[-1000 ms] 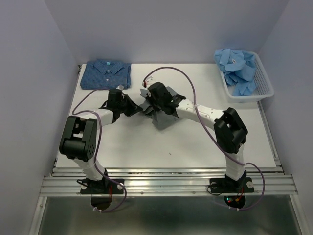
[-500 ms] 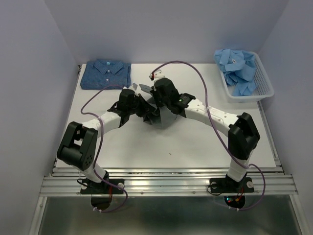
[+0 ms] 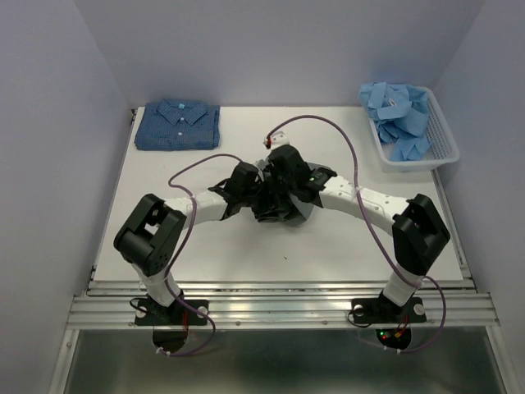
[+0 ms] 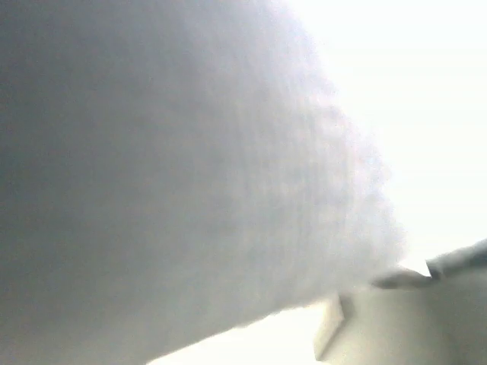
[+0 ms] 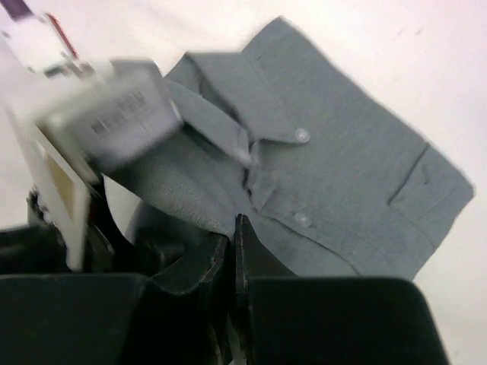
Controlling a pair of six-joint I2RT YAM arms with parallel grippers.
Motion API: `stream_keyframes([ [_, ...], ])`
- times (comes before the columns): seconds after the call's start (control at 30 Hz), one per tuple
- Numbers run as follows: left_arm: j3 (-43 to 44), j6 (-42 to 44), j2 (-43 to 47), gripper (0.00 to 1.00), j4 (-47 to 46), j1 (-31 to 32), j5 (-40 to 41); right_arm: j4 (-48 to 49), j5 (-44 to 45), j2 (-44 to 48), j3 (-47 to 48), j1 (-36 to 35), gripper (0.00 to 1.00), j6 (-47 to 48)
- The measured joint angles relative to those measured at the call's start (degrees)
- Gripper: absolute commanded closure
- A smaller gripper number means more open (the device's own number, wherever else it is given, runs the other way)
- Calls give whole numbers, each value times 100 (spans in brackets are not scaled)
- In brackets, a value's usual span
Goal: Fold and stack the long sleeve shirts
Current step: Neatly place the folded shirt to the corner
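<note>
A plain grey long sleeve shirt (image 5: 342, 175) lies folded at the table's middle, collar and buttons up. In the top view only a sliver of the grey shirt (image 3: 302, 213) shows under both wrists. My right gripper (image 5: 237, 222) is shut, its tips pinching the shirt's folded edge just below the collar; from above, the right gripper (image 3: 277, 194) sits over the cloth. My left gripper (image 3: 253, 189) is close against it on the left, its fingers hidden. Blurred grey cloth (image 4: 152, 152) fills the left wrist view. A folded dark blue shirt (image 3: 177, 125) lies at the back left.
A white slatted basket (image 3: 443, 144) at the back right holds crumpled light blue shirts (image 3: 400, 115). The left wrist's white housing (image 5: 114, 114) crowds the right gripper's left side. Purple cables arc over both arms.
Both grippers have travelled right and toward the near edge together, and the grey shirt has come with them. The left arm has stretched further out to the right.
</note>
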State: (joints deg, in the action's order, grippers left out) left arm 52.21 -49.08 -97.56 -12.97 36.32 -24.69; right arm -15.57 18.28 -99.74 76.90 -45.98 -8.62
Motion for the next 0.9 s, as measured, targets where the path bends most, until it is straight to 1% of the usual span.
stream_keyframes([
  [0.03,-44,26,50,1,131,0,28,24,-44,120,-201,2,92,-35],
  [0.13,-166,181,411,1,577,28,173,24,-192,400,-737,13,92,-70],
  [0.23,-273,321,988,1,975,90,348,42,-463,608,-1263,13,92,-94],
  [0.33,-564,334,1694,1,1095,122,415,87,-765,831,-1635,0,92,-61],
  [0.47,-916,267,2500,1,1167,146,656,168,-1137,1091,-1816,-31,91,0],
  [0.6,-1228,116,2955,1,1259,149,1021,339,-1399,1322,-1895,-48,85,181],
  [0.63,-1290,59,2990,1,1311,146,1088,352,-1499,1379,-1904,-52,82,245],
  [0.7,-1388,-90,2992,1,1416,142,1270,409,-1694,1458,-1967,-55,80,345],
  [0.73,-1429,-151,2990,1,1464,142,1329,448,-1790,1497,-2079,-61,76,374],
  [0.8,-1449,-267,2992,1,1580,144,1434,448,-1980,1537,-2332,-70,74,382],
  [0.9,-1460,-431,3012,1,1659,142,1580,400,-2396,1519,-2739,-101,66,380],
])
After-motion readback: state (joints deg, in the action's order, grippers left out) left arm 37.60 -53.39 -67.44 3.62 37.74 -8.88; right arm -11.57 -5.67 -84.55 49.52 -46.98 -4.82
